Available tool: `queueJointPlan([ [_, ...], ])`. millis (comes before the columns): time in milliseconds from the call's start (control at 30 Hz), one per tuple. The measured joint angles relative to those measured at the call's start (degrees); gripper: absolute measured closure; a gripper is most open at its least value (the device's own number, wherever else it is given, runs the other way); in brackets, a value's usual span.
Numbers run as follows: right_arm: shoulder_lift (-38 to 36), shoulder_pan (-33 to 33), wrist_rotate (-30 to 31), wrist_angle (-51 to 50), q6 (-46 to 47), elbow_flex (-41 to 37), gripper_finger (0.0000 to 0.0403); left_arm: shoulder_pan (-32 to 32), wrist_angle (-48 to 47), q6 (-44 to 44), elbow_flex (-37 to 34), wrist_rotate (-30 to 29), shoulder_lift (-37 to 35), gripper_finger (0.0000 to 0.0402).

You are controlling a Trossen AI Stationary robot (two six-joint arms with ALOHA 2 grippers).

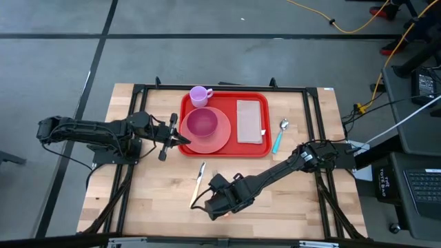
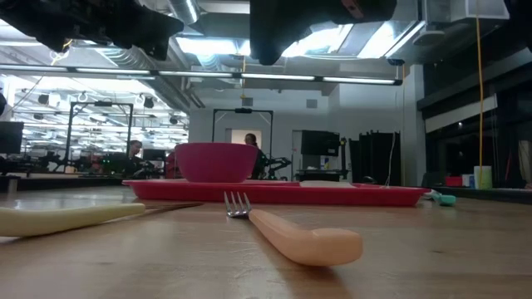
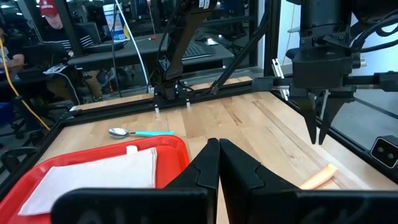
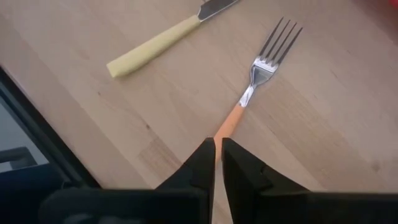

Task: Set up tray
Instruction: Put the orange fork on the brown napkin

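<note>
The red tray (image 1: 251, 150) lies at the table's far middle. It carries a pink plate (image 1: 222, 142) with a pink bowl (image 1: 202, 124) on it, a pink cup (image 1: 200, 95) and a pale napkin (image 1: 250, 122). An orange-handled fork (image 4: 261, 68) lies flat on the wood near the front edge. My right gripper (image 4: 218, 144) hangs above the fork's handle, pointing steeply down, its fingers a narrow gap apart and clear of the fork (image 3: 318, 177). My left gripper (image 1: 185, 140) is shut and level at the tray's left rim, holding nothing.
A yellow-handled knife (image 1: 199, 182) lies on the wood just left of the fork. A teal-handled spoon (image 1: 280, 134) lies right of the tray. Black frame rails run along the table's sides. Bare wood shows between the tray and the front edge.
</note>
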Motion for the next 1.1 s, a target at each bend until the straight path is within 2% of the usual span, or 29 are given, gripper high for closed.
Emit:
queueJointPlan([
  [500, 0.17, 0.02, -0.43, 0.11, 0.87, -0.02, 0.0367, 0.00, -0.02, -0.04, 0.02, 0.00, 0.00, 0.0398],
  [767, 2.86, 0.01, -4.76, 0.16, 0.84, -0.07, 0.0368, 0.00, -0.02, -0.04, 0.02, -0.01, -0.01, 0.0398],
  [1100, 2.84, 0.02, -4.61, 0.55, -1.67, -0.07, 0.0368, 0.00, -0.02, 0.00, 0.02, -0.02, 0.00, 0.0398],
])
